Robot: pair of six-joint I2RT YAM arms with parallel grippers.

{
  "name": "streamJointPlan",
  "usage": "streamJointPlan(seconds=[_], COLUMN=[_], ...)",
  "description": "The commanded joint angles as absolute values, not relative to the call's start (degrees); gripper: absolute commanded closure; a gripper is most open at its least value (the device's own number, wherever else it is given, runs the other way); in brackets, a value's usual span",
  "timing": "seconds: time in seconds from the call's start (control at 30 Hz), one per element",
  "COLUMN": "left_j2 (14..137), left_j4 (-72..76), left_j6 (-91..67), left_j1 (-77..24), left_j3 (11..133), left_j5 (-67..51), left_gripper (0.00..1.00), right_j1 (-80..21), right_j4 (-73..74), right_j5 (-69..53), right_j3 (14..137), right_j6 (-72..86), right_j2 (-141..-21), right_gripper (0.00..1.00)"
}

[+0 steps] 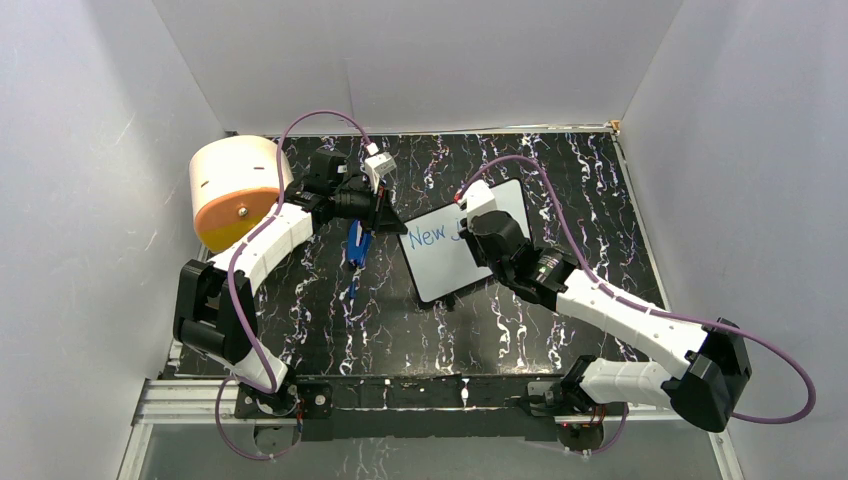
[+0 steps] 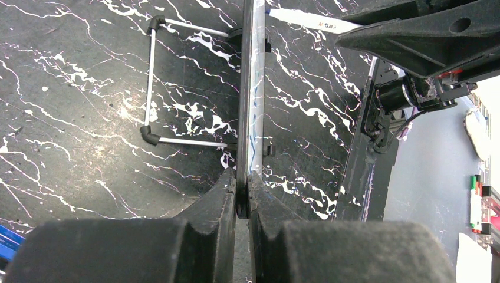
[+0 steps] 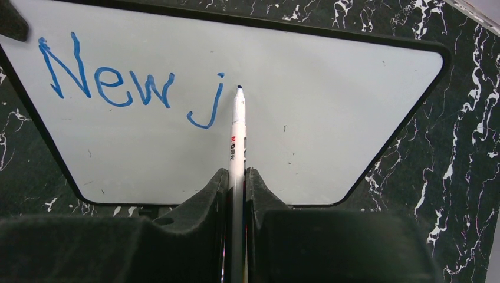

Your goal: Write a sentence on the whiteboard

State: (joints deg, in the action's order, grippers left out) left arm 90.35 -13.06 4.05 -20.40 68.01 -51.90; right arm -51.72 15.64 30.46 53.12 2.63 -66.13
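The whiteboard (image 1: 445,265) is held up over the middle of the table, slightly turned. My left gripper (image 1: 396,226) is shut on its left edge. In the left wrist view the whiteboard (image 2: 250,88) runs edge-on into the pinched left gripper (image 2: 242,188). My right gripper (image 3: 237,177) is shut on a white marker (image 3: 237,135), whose blue tip rests at the board surface (image 3: 342,118) just right of the last letter. The sentence (image 3: 130,82) reads "New j" in blue, and from above the sentence (image 1: 428,236) shows with my right gripper (image 1: 468,218) over its end.
A cream and orange cylinder (image 1: 235,190) stands at the back left. Blue pens (image 1: 357,248) lie on the table left of the board. A wire stand (image 2: 152,88) is fixed to the back of the board. White walls close in the black marbled table (image 1: 400,320).
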Motion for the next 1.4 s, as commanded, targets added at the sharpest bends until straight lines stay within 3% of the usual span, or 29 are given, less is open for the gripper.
streamJointPlan(seconds=[0.0, 1.37], left_j2=[90.87, 91.27], left_j4=[-16.16, -16.26], left_j6=[6.5, 6.65], left_j1=[-20.83, -20.85], left_j3=[68.64, 68.77], left_j5=[-50.59, -51.14], left_gripper=[1.0, 1.0], right_j1=[-51.02, -50.35], right_j4=[11.86, 17.65], right_j5=[30.68, 26.83], right_j3=[55.59, 55.4], right_j6=[1.77, 2.39], right_j2=[-66.36, -68.43], right_gripper=[1.0, 1.0])
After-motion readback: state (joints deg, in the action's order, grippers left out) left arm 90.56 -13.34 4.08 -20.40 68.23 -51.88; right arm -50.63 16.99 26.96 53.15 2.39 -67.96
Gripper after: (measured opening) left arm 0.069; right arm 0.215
